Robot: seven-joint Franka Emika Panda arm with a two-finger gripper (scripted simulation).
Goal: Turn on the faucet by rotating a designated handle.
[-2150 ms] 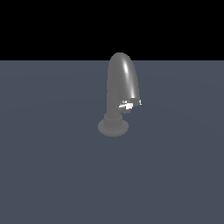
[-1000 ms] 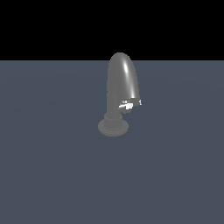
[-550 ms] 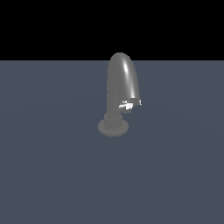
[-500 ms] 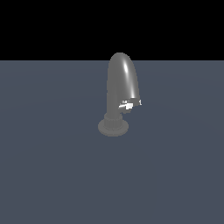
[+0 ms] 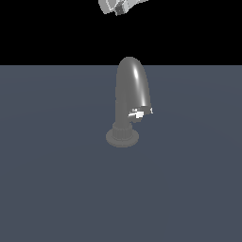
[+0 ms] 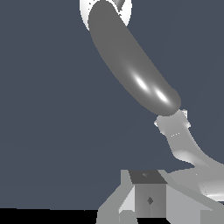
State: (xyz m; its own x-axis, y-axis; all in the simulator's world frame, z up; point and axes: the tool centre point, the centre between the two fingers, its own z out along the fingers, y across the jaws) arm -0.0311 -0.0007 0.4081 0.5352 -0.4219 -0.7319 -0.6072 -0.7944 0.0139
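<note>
**Gripper High Above the Faucet**

The gripper (image 5: 119,5) hung well above the faucet (image 5: 131,97), with open room between them. Whether its fingers were apart could not be told. The handle (image 5: 138,114) sat far below, under the spout's edge.

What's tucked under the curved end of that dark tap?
Under the faucet spout end sits the small pale handle, beside the neck above the ribbed round base. The spout's opening itself is hidden from the exterior view.
</note>
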